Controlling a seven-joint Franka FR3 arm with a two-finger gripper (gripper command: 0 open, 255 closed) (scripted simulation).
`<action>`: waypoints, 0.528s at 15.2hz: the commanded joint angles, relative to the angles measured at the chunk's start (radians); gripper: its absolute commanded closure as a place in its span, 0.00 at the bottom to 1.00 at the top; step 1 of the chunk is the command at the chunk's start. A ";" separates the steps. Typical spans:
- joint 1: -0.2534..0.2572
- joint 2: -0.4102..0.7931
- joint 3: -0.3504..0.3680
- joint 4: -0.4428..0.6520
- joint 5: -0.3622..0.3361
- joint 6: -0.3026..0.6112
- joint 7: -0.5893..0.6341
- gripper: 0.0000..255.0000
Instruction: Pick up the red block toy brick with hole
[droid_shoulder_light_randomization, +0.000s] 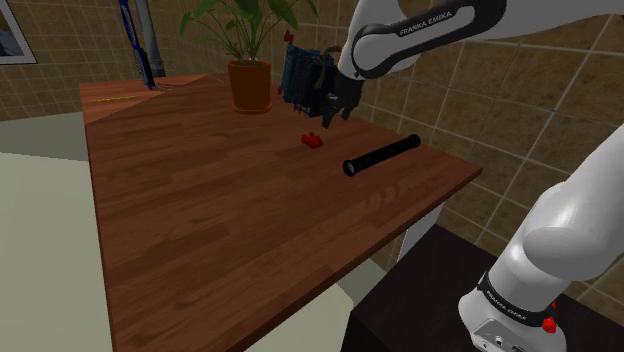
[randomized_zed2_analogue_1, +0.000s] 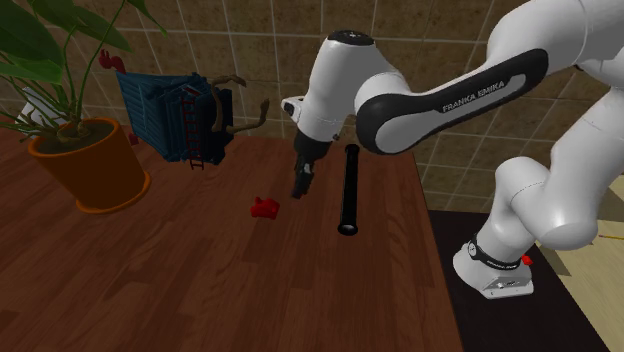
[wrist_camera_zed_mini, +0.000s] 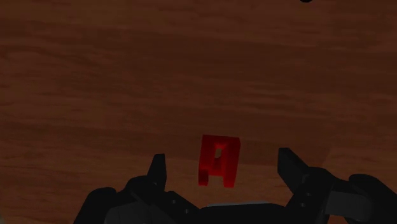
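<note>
While nr 1 hand (randomized_zed2_analogue_1: 300, 189), 1 brick (randomized_zed2_analogue_1: 263, 209)

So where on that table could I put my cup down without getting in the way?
The broad stretch of wooden table toward the shoulder view's lower left, short of the red brick and black tube, is bare. The far end is crowded: potted plant, a blue toy beside it, and the hand hovering open above the brick.

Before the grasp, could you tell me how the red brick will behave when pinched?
Small and blocky, the red brick is probably light and rigid. Flat faces suggest no rolling; it may skid if the gripper closes off-centre.
</note>
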 joint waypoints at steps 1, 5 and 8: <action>-0.001 0.087 0.002 0.054 -0.004 0.039 0.012 0.00; 0.002 0.237 0.006 0.159 -0.014 0.093 0.039 0.00; 0.004 0.305 0.006 0.202 -0.020 0.122 0.051 0.00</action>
